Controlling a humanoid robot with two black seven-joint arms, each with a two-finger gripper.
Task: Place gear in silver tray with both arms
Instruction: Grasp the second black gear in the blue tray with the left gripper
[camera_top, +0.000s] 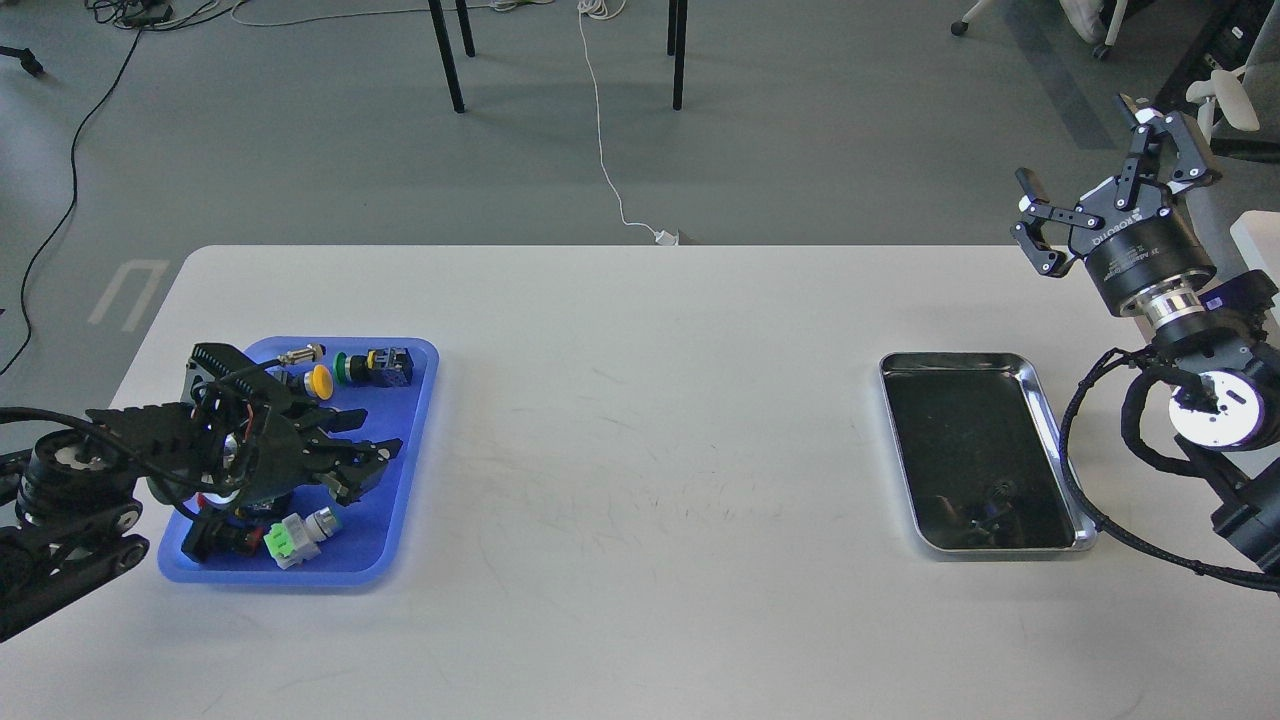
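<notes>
The silver tray (950, 356) lies on the right of the white table, its dark bottom showing only reflections. The small black gear is hidden; my left gripper (383, 464) is low inside the blue plastic tray (405, 400), over the spot where the gear lay. Its fingers stand a little apart, and I cannot see whether they touch the gear. My right gripper (1080, 142) is open and empty, raised beyond the table's far right edge, behind the silver tray.
The blue tray also holds a yellow push button (319, 380), a green button on a black block (375, 365), a red and black switch (215, 535) and a white and green part (295, 535). Chair legs and cables lie on the floor beyond the table.
</notes>
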